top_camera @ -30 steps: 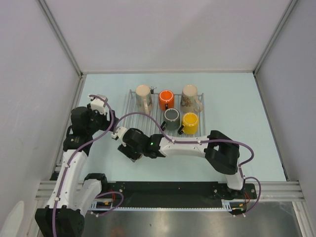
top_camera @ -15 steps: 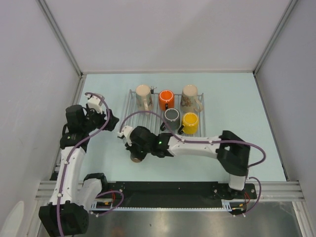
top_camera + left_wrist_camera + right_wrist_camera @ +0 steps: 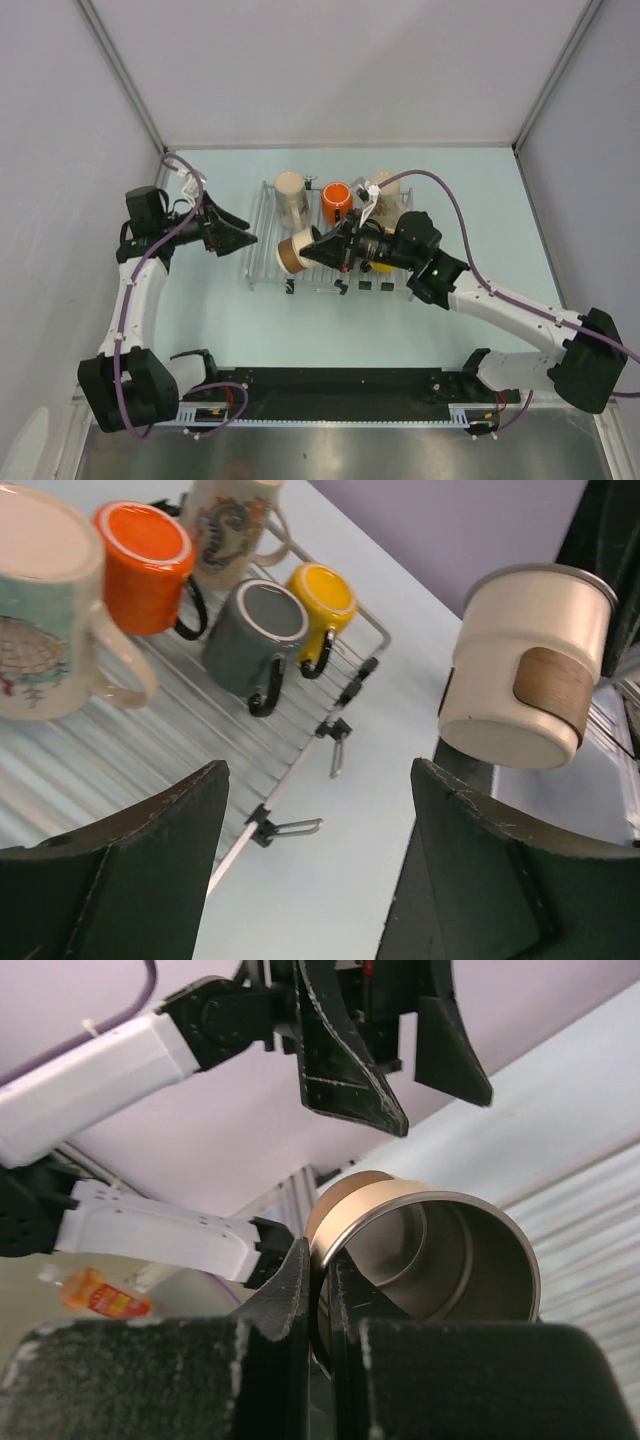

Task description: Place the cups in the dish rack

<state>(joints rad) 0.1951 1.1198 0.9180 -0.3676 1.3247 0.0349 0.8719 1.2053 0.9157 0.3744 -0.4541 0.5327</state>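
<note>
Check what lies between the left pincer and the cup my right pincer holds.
Top view: only bare left-edge wires of the dish rack lie under the gap between left pincer and cup; nothing else is there.

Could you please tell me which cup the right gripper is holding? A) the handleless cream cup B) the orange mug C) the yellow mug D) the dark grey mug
A: the right gripper is shut on the rim of the handleless cream cup, which it holds in the air.

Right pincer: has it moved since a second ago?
Yes. The right pincer moved from bare table nearside of the dish rack to over it, gripping the handleless cup.
</note>
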